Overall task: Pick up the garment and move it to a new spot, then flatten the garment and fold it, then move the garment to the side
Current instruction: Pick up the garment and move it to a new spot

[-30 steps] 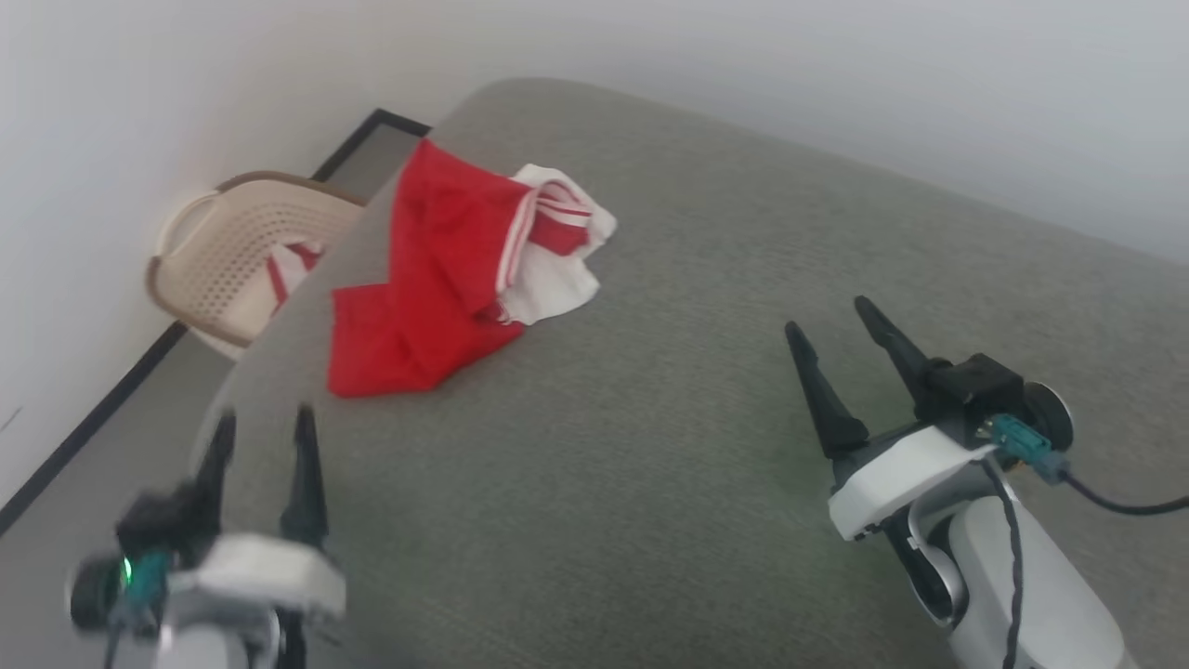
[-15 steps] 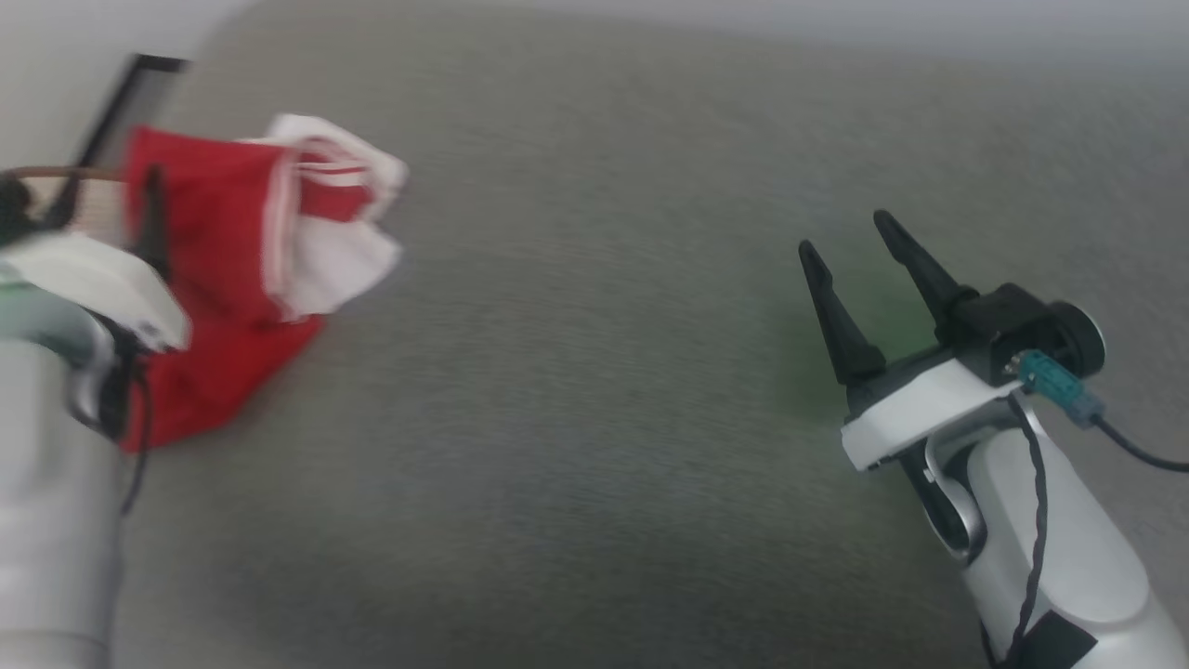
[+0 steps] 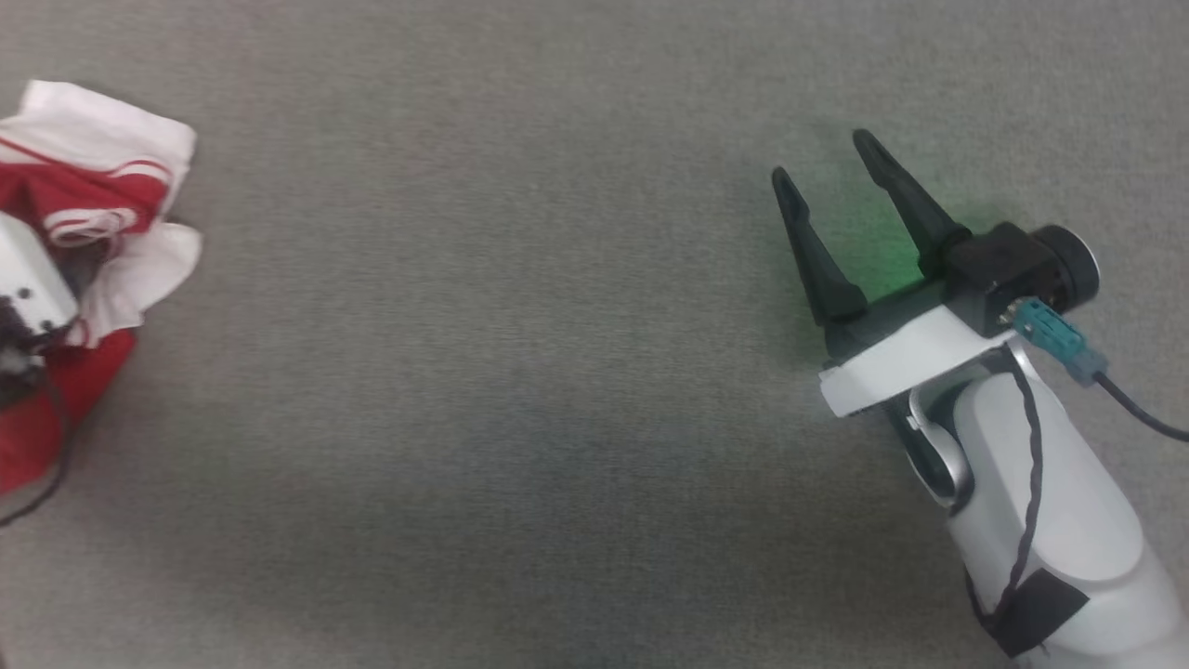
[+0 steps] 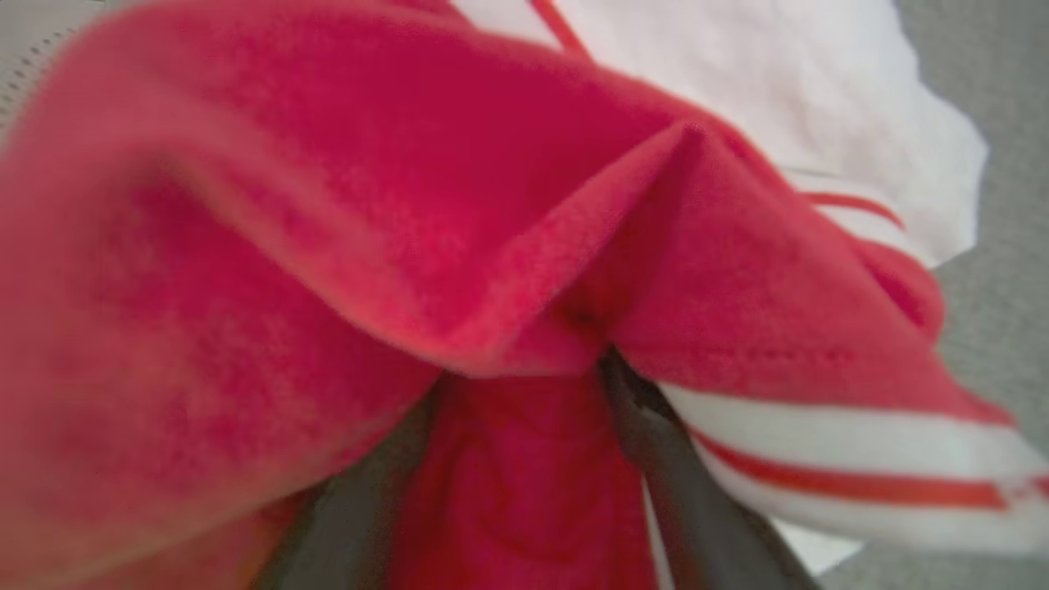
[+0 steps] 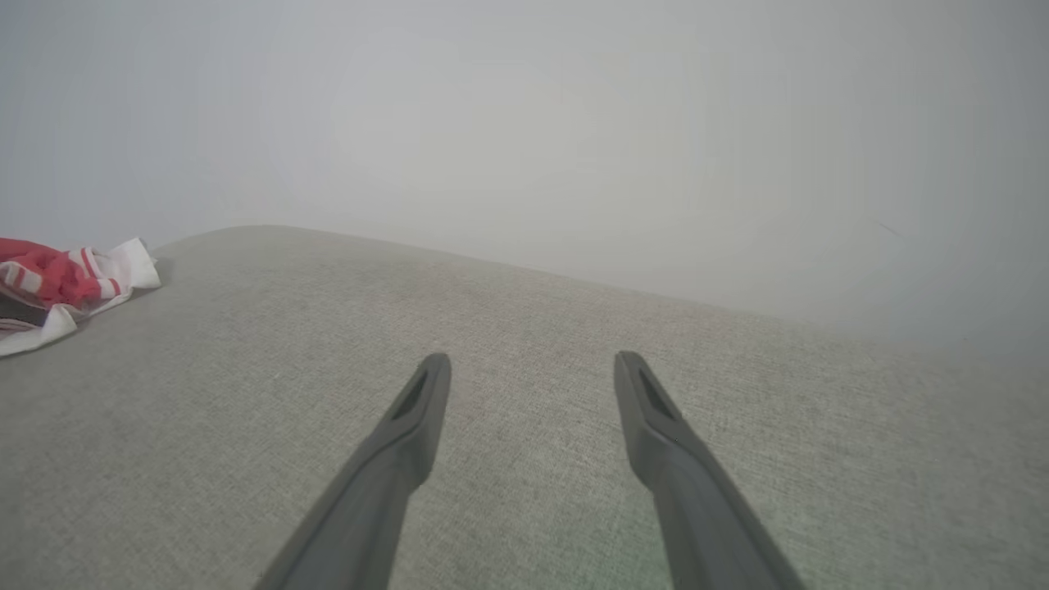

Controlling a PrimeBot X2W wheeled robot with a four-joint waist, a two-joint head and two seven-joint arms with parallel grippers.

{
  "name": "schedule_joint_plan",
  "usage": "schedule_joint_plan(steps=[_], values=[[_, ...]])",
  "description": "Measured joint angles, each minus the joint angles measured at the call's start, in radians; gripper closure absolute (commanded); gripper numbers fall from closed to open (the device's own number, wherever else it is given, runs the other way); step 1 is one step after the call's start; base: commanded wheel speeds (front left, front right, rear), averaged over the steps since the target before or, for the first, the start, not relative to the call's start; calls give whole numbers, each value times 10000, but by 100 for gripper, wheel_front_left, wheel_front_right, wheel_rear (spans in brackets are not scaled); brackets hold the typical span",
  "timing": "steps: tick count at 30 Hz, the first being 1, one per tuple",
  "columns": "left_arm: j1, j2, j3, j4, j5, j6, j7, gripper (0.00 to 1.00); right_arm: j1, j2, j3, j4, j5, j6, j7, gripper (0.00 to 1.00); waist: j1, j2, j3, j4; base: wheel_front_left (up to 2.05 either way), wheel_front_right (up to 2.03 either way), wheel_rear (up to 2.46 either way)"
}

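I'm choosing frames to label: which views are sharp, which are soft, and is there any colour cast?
Head view: sharp, with a green glow on the grey surface around the right gripper. Left wrist view: the garment is very close and out of focus. Right wrist view: fingers crisp, wall behind a hazy blank.

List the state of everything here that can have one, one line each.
garment: crumpled in a heap on the grey surface, not flattened, white inside showing.
left gripper: open, fingers spread among the garment's red folds, not shut on it.
right gripper: open, empty, well apart from the garment.
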Motion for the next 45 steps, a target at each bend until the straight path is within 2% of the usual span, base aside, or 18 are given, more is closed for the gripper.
schedule_joint_plan(steps=[6, 7, 9, 19, 24, 25, 30, 38, 45], values=[[-117, 290, -205, 61, -546, -10, 558, 2, -99, 31, 138, -242, -84, 0, -12, 0, 0, 1, 300, -291, 0, 0, 0], [-99, 291, -295, -12, -612, 6, 571, 27, -98, 19, 138, -265, -98, 0, -10, 0, 0, 0, 291, -287, 0, 0, 0], [35, 295, -414, -190, -834, 17, 397, 99, -94, 0, 138, -318, -119, 0, -10, 0, 0, 0, 229, -256, 0, 0, 0], [592, 330, -1175, -757, -1394, 4, -1820, 100, 330, 291, -240, -272, 17, 0, -10, 0, 0, -1, -850, -106, 0, 0, 0], [596, 299, -1632, -1547, -1956, 4, -2165, 100, 687, 393, -472, -234, 92, 0, -10, 0, 0, -1, -1467, -79, 0, 0, 0], [616, 318, -1992, -2057, -2284, 4, -2224, 100, 864, 439, -654, -234, 138, 0, -10, 0, 0, -1, -1741, -86, 0, 0, 0], [636, 401, -2800, -3304, -2744, 4, -2107, 100, 1120, 637, -1034, -324, 228, 0, -12, 0, 0, 0, -2114, -262, 0, 0, 0], [409, 514, -4380, -6190, -3680, 4, -1329, 100, 1563, 1041, -1570, -598, 431, 0, -12, 0, 0, 0, -2252, -1254, 0, 0, 0], [-639, -4, -5409, -7350, -3639, 4, -529, 100, 1734, 1239, -1933, -855, 709, -2, -10, 0, 0, 0, -2001, -2405, 0, 0, 0]])
